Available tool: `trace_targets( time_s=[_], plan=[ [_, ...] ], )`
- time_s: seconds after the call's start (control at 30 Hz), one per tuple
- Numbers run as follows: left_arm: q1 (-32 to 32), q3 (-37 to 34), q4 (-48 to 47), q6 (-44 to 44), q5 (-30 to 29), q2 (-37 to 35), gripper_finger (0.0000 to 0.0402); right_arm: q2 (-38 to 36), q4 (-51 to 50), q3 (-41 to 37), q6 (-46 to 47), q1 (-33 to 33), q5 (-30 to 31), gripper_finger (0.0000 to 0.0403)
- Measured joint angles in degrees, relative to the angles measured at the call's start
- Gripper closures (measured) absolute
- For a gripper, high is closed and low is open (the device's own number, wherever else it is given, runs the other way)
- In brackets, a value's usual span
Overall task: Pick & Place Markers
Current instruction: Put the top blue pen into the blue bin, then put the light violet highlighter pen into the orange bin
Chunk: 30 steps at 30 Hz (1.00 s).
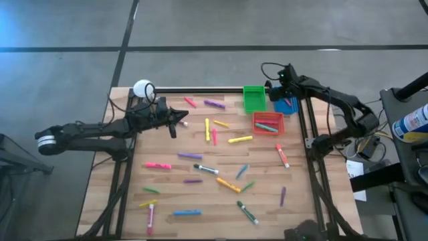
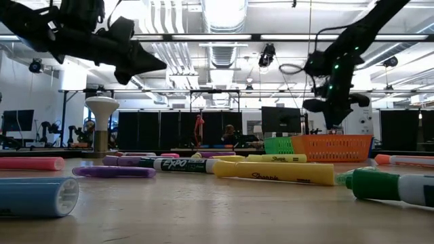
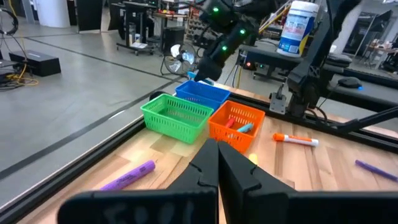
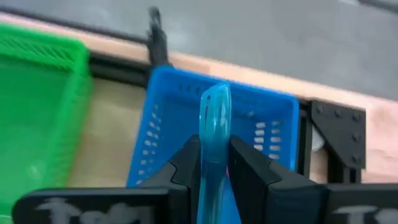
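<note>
Blue marker [image 4: 214, 143] sits clamped upright between the right gripper's [image 4: 215, 180] fingers, directly above the blue bin [image 4: 186, 118] at the far right corner of the table [image 1: 167, 194]. Green bin [image 1: 254, 98] stands just beside the blue one; the red-orange bin [image 1: 267, 122], nearer the table's middle, holds several markers. Left gripper [image 1: 183, 121] hovers above the far left part of the table with its fingers pressed together on nothing, pointing toward the bins. Remaining markers lie scattered across the wooden top: a pink marker [image 1: 157, 165], a yellow marker [image 1: 240, 140], a purple marker [image 1: 214, 104] near the far edge, and a white-barrelled green-capped marker [image 1: 247, 213] toward the near edge.
</note>
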Motion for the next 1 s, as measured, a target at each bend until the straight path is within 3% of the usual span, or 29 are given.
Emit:
trace_targets(
  time_s=[0.33,0.5,0.67,0.77,1.0],
  plan=[
    [0.0,-1.2,1.4,-0.7,0.0,-0.4,0.0402,12.4,-6.4,5.5,1.1,0.0,1.6,0.0334],
    [0.0,-1.3,0.5,-2.6,0.0,-0.4,0.0400,14.5,-7.3,6.1,0.8,0.1,1.7,0.0309],
    [-0.1,-1.3,0.8,-2.7,0.1,-0.4,0.0386,11.5,-7.4,6.2,0.8,0.2,3.4,0.0269],
    [-0.2,-1.3,1.9,-2.5,3.5,-0.7,0.0379,8.1,-8.1,5.6,-0.2,0.5,2.6,0.0257],
    [-0.4,-1.3,8.2,-3.5,14.7,-1.9,0.0377,-4.6,-0.2,-2.4,-5.6,5.0,-6.1,0.0291]
  ],
)
